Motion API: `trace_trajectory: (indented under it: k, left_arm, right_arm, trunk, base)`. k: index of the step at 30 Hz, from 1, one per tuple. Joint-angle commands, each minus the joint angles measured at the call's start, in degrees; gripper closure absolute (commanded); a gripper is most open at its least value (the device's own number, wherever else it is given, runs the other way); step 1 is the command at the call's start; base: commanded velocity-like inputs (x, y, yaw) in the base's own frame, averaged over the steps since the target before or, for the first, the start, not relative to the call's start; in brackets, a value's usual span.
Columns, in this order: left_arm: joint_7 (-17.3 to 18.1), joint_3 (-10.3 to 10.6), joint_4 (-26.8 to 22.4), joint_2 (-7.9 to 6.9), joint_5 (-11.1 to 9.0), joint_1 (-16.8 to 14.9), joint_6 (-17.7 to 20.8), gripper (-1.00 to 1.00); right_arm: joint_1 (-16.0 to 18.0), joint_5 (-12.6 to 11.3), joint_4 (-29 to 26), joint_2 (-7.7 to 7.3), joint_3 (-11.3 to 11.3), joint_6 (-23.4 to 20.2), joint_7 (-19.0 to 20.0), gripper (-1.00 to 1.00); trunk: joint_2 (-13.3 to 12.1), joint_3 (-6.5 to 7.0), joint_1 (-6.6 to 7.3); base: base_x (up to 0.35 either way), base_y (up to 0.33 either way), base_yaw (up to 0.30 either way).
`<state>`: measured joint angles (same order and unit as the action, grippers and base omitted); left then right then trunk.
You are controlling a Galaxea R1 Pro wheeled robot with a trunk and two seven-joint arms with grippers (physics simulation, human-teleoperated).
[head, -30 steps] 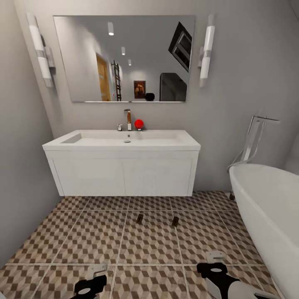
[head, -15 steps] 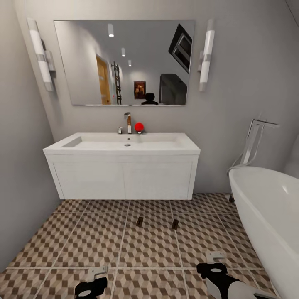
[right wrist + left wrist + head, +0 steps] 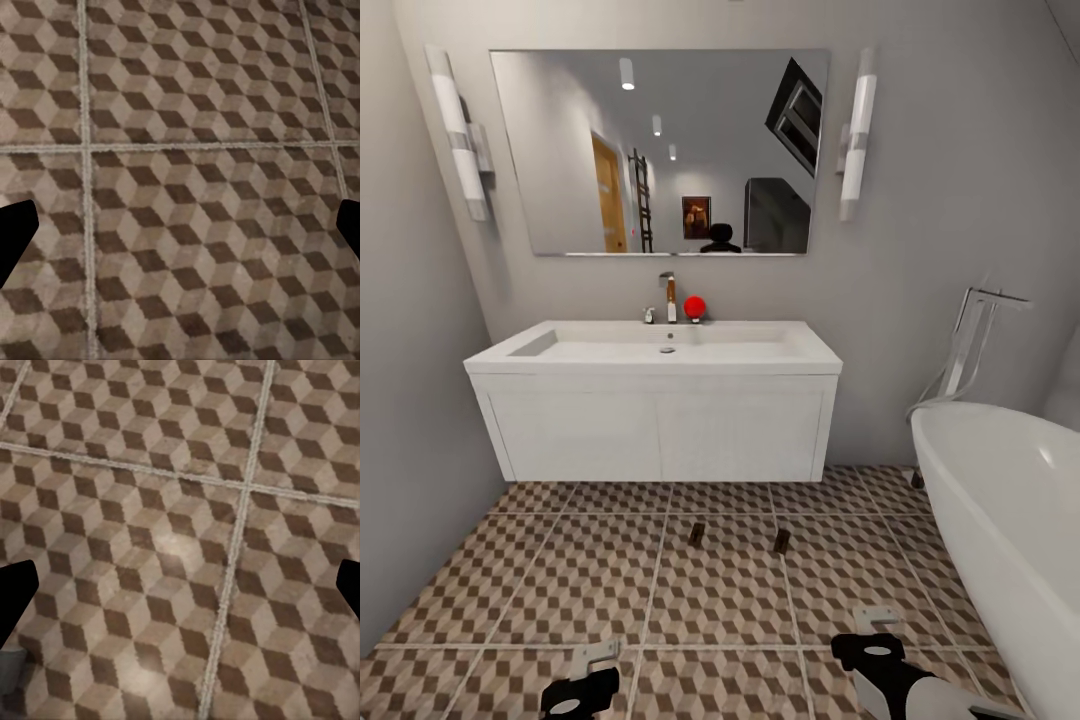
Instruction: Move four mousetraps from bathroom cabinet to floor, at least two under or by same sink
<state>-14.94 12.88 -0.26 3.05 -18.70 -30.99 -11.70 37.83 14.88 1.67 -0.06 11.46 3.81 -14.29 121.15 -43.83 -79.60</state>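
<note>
1. Both arms hang low at the near edge of the head view, each ending above the bathroom floor [image 3: 580, 580], well short of the sink unit [image 3: 655, 420].
2. The left tool [image 3: 582, 680] sits at the lower left of centre: a black housing with a pale bracket angled up and outward over the tiles.
3. The right tool [image 3: 880, 650] sits lower right, close to the white bathtub [image 3: 1010, 500]; its black body and white forearm shell slant toward the near right corner, with a pale bracket at its far end.
4. In the left wrist view, the dark fingertips [image 3: 16, 600] stand at opposite edges of the picture, so the jaws are spread wide with nothing between them but patterned tile.
5. The right wrist view shows the same: dark fingertips [image 3: 15, 236] far apart at either edge, jaws wide and gripping nothing, grout lines crossing the tiles beneath.
6. Two mousetraps lie flat on the floor, apart from each other, in front of the sink unit: one [image 3: 697, 533] below its middle, the other [image 3: 782, 540] toward its right end.
7. Both traps lie well ahead of the two tools, between them and the unit's base.
8. Above the basin stand a tap [image 3: 668, 297] and a red ball-like object [image 3: 694, 306]; a mirror [image 3: 660, 150] hangs on the wall behind.
</note>
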Motion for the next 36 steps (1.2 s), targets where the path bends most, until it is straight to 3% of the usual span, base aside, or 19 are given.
trace_trajectory:
  k: [1, 12, 36]
  left_arm:
    - [-0.18, 0.48, 0.05, 0.02, -0.55, -0.03, -0.17, -1.0]
    - [-0.21, 0.48, 0.04, 0.03, -2.73, -0.03, -0.15, -1.0]
    - [0.15, 0.48, 0.07, -0.46, -3.09, -0.03, -0.08, -1.0]
  right_arm:
    - [0.07, 0.5, 0.18, 0.01, 0.5, 0.32, -0.22, -1.0]
    - [0.06, 0.5, 0.18, 0.15, 0.5, 0.32, -0.02, -1.0]
    - [0.06, 0.59, 0.18, 0.1, 0.5, 0.41, 0.01, -1.0]
  trunk:
    - [-0.39, 0.13, 0.24]
    - [-4.8, 2.1, 2.65]
    - [-14.43, 6.41, 7.92]
  base:
    - [0.0, 0.0, 0.0]
    - [0.0, 0.0, 0.0]
    - [0.0, 0.0, 0.0]
